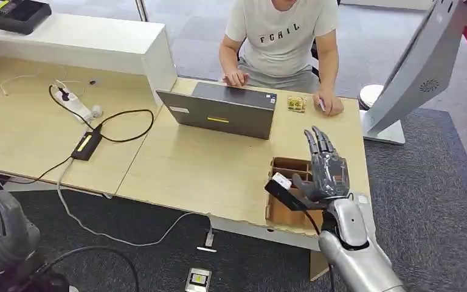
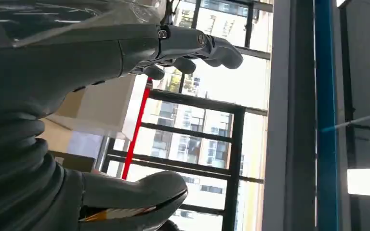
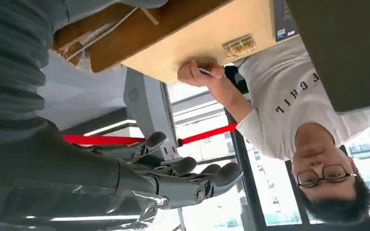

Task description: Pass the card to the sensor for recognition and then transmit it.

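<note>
My black right wrist camera with a cable is held above the near left edge of an open cardboard box (image 1: 287, 165) at the table's front right. A small white piece (image 1: 281, 180) is part of its far end. My right hand (image 1: 325, 167) hovers over the box with straight, spread fingers pointing away from me. Its thumb reaches toward the camera, and I cannot tell whether it touches. In the right wrist view the right hand (image 3: 173, 173) holds nothing. My left hand (image 1: 0, 222) is held up at the left, higher than the table top. Its fingers (image 2: 197, 45) stand apart from the thumb.
A person (image 1: 283, 36) sits across the table behind a grey laptop (image 1: 222, 111), one hand holding the card beside a small gold object (image 1: 296, 103). A power strip (image 1: 73, 103) and black adapter (image 1: 86, 146) with cables lie at the left. A small device (image 1: 198, 280) is on the floor.
</note>
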{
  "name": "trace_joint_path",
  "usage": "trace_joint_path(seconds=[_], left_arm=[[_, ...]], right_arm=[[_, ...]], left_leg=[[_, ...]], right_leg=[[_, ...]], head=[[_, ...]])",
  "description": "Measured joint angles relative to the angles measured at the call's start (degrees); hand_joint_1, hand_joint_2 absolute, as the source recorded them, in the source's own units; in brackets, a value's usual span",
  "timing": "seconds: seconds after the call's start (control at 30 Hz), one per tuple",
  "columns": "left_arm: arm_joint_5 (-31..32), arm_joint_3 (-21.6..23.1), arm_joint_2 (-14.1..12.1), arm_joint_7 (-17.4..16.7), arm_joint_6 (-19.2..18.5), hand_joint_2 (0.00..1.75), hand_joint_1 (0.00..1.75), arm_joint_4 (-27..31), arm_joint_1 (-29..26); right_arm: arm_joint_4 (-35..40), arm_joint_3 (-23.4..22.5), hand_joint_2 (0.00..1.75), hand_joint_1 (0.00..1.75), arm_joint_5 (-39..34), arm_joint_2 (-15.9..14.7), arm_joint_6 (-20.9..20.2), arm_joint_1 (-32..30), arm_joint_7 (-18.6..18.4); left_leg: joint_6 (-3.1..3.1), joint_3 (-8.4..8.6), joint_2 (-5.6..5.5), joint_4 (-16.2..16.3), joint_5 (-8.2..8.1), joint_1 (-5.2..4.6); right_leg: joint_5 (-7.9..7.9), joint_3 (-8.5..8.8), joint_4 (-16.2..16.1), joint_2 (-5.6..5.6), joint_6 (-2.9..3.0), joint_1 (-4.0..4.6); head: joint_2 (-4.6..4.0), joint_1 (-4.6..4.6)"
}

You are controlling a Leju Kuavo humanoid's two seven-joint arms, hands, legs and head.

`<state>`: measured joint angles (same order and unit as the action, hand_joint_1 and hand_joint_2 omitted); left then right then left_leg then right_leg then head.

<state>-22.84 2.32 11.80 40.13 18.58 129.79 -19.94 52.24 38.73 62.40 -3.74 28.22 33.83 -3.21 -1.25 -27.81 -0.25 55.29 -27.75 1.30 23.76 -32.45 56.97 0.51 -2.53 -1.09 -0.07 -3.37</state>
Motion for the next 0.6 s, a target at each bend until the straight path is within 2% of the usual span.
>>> trace_joint_path(seconds=[0.27,0.6], left_arm=[[-1.0,-0.8,0.4,0.0,-1.5,1.75,0.0,0.1,-0.5],[-2.4,-1.3,0.5,0.0,-3.9,1.75,0.0,-0.2,-0.4]], right_arm=[[0.6,-0.4,1.75,0.0,0.0,-1.3,-1.2,0.1,-0.9],[1.9,-0.4,1.75,0.0,-0.9,-2.9,-3.1,-3.4,-2.3]], left_leg=[[0.0,0.01,0.0,0.0,0.0,-0.01],[0.0,0.02,0.0,0.0,0.0,-0.01]], right_leg=[[0.0,0.0,0.0,0.0,0.0,0.0],[0.0,0.0,0.0,0.0,0.0,0.0]], head=[[0.0,0.0],[0.0,-0.02]])
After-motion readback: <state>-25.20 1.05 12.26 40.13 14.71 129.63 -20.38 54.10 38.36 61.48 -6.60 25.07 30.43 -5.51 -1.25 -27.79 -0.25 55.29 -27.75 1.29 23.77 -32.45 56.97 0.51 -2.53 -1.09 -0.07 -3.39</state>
